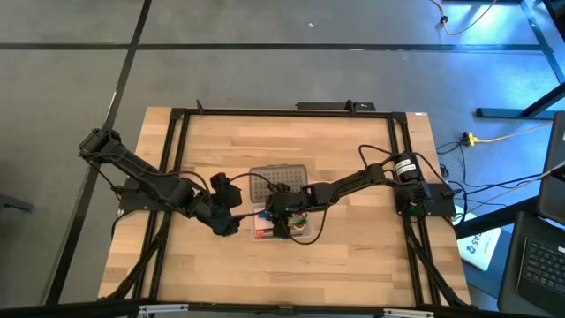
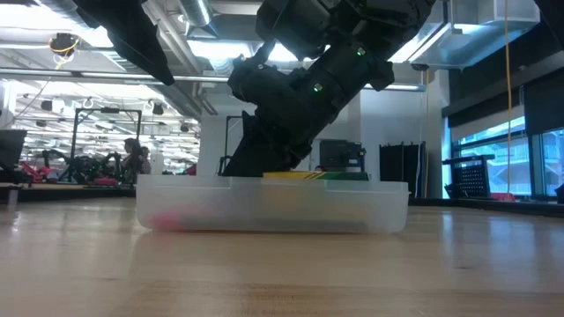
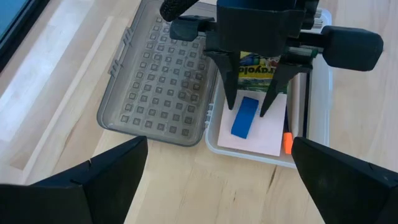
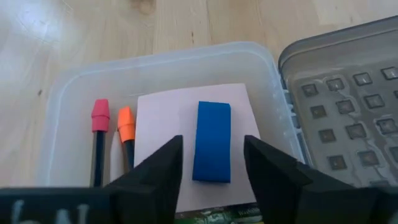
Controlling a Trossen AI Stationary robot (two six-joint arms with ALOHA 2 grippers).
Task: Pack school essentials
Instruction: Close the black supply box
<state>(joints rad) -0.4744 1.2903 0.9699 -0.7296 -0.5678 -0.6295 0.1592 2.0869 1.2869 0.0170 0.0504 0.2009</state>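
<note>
Wooden counter (image 1: 353,256) seen from above, with a clear plastic case (image 1: 311,231) near its middle as landmark. Left of the case, the left tool (image 1: 231,226) hangs spread wide, holding nothing. Directly over the case, the right tool (image 4: 211,163) stands partly parted above a blue block (image 4: 211,149), not touching it. The block lies on a pink pad (image 4: 163,134), beside two pencils (image 4: 99,143) and a crayon box (image 3: 256,68), all inside the case.
</note>
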